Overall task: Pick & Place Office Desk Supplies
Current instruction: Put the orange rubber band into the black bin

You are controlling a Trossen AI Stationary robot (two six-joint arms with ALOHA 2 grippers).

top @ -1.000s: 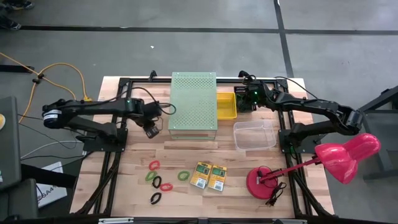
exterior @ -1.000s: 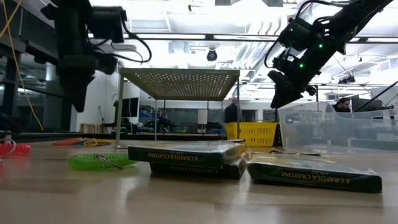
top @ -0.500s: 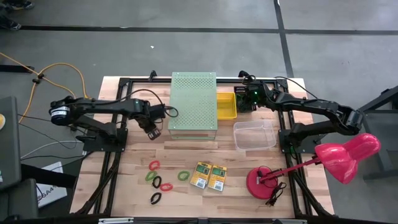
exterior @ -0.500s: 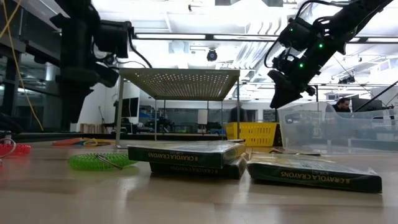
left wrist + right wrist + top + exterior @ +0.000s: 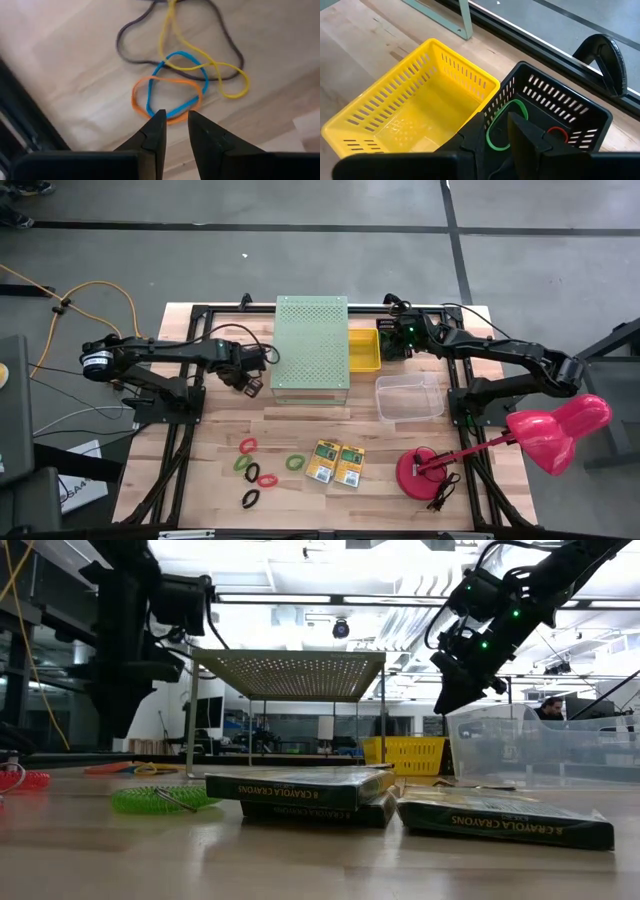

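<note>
My left gripper (image 5: 174, 120), fingers slightly parted and empty, hovers above tangled thin rubber bands (image 5: 172, 92) near the bench's left rear. Risk — I lift several together. My right gripper (image 5: 496, 131), slightly parted, holds nothing I can see above the black mesh basket (image 5: 555, 112).

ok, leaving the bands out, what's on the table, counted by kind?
crayon boxes: 3
baskets: 2, a yellow basket and a black basket
clear tub: 1
perforated box: 1
lamp: 1
Total: 8
</note>
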